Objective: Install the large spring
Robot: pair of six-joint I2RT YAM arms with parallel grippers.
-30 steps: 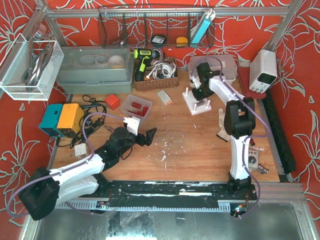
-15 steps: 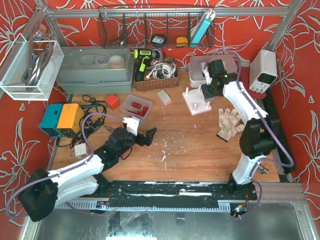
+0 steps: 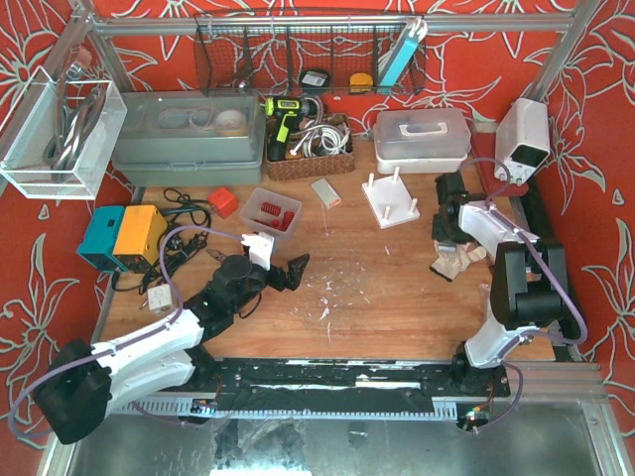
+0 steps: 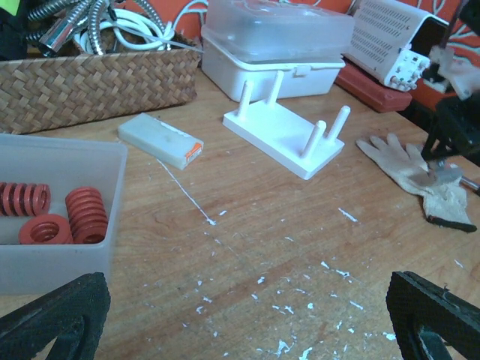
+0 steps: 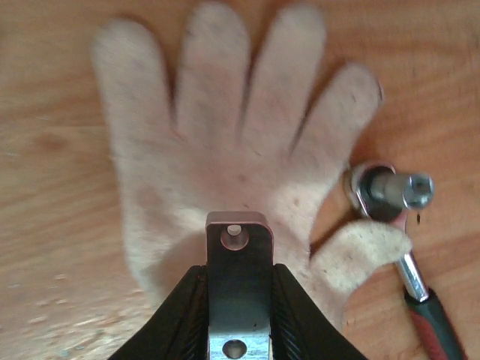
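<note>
Red coil springs lie in a translucent plastic bin behind the wide-spread left gripper. The right gripper, fingers drawn together, hangs over a cream fabric glove; a steel ratchet wrench beside it is cut off at the handle.

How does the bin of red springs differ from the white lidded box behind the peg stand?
The spring bin is open-topped; the lidded box is closed. The spring bin shows red springs inside; the lidded box's contents cannot be made out. The spring bin is smaller than the lidded box. Both are pale plastic.
</note>
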